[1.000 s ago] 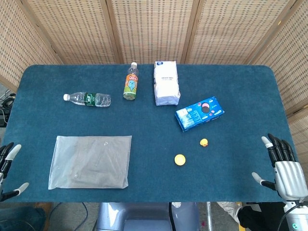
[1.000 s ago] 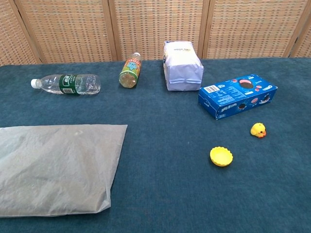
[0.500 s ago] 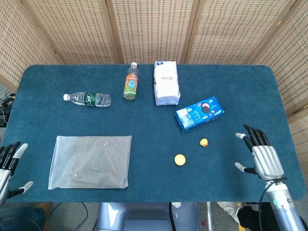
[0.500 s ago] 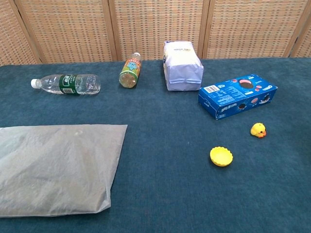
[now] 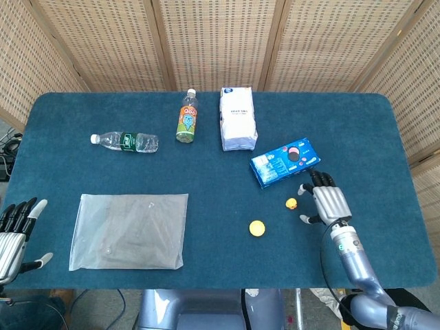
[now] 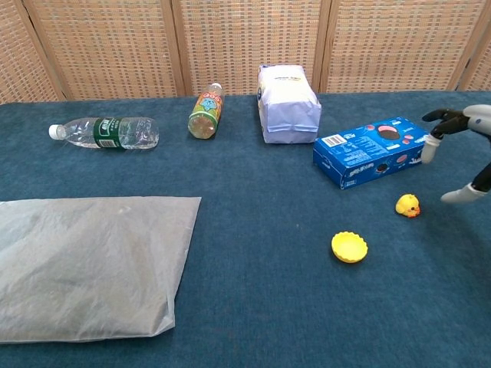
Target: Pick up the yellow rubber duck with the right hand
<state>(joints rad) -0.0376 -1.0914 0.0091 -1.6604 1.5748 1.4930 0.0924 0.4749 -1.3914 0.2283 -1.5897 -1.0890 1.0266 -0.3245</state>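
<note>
The small yellow rubber duck sits on the blue table right of centre. My right hand hovers just to the duck's right, fingers spread and holding nothing, a short gap away from it. At the table's near left corner my left hand is also spread and empty; the chest view does not show it.
A small yellow fluted cup lies left of the duck. A blue cookie box is just behind it. Farther back are a white bag, an orange drink bottle and a water bottle. A plastic bag lies at left.
My right hand has come in from the table's right edge leftward and forward to just beside the duck. My left hand has shifted slightly. The objects have stayed put.
</note>
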